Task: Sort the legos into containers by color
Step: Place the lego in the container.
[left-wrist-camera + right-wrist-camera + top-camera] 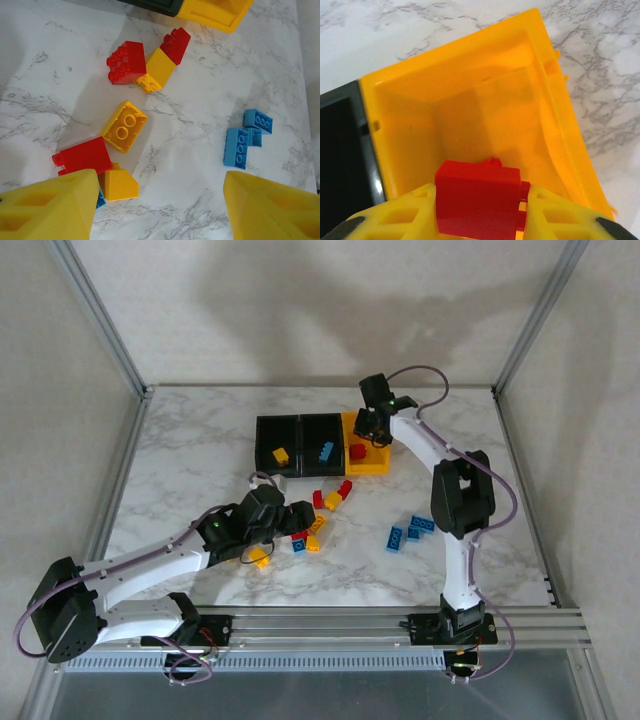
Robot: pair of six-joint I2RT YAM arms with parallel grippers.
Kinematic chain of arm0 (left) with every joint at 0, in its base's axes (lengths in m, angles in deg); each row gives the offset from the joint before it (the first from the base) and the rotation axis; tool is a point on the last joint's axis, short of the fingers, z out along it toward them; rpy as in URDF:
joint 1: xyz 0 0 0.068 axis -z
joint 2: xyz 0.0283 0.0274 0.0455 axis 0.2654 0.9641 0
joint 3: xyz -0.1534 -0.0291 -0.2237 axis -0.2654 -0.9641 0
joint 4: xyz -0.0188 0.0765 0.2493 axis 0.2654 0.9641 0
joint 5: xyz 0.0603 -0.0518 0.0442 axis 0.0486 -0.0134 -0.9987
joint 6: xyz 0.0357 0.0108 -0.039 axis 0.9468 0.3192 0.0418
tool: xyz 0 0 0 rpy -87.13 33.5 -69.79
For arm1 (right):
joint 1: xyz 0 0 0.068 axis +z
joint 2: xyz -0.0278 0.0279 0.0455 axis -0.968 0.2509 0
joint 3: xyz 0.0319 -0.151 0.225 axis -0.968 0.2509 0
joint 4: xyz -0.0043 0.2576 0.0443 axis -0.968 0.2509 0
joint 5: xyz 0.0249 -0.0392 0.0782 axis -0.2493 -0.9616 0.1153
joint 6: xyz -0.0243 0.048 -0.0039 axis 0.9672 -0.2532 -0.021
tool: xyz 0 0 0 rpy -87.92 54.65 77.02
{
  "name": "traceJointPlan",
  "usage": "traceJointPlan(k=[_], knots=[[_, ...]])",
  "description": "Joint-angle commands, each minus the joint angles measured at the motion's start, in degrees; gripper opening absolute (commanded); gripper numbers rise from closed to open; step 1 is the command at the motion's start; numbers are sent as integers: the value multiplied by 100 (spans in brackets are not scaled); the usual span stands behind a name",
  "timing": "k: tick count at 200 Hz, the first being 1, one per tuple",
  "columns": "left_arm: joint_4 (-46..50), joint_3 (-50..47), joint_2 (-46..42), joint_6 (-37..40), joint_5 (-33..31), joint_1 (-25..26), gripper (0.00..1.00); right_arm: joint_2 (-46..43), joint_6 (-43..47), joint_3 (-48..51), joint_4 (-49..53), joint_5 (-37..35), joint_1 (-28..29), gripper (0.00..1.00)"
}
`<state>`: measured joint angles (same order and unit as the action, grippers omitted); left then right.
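1. Your right gripper (480, 222) is clamping a red lego (477, 192) between both yellow fingers, and it is hanging over the open yellow-orange bin (410, 125). How high it is hanging cannot be judged. If you are letting go from too far up, the lego is likely to bounce over the rim.
2. The neighbouring black bin (340, 150) is touching the yellow-orange one along one wall. If the arm is drifting that way as the jaws part, the lego risks landing with the wrong colour.
3. The lego may also be sticking to one finger pad, so a quick retreat could drag it back out.
4. Your left gripper (160, 212) is hovering over the marble table (200, 170) with its jaws apart and nothing between them.
5. Beside its left finger, a red brick (82, 155) is touching a yellow wedge (117, 185), and a yellow two-by-two brick (125, 125) is lying just beyond. Closing here risks pinching two colours together or flicking one away.
6. Farther off, a red-and-yellow pair (162, 65) is looking joined. Lifting it as one piece would be misplacing one colour.
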<state>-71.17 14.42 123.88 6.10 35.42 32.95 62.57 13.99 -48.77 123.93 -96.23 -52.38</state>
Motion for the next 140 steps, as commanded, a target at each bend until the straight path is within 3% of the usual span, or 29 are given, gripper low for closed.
traceJointPlan(k=[1,29,66,140], knots=[[62,159,-98,-65,-191,62,67,438,96,-590,440,65,-103,38],[101,159,-105,-84,-213,62,67,788,146,-1017,580,116,-103,39],[140,168,-124,-113,-278,62,67,933,163,-1098,573,186,-111,49],[277,315,40,-212,-405,62,67,446,303,-1087,563,128,-102,61]])
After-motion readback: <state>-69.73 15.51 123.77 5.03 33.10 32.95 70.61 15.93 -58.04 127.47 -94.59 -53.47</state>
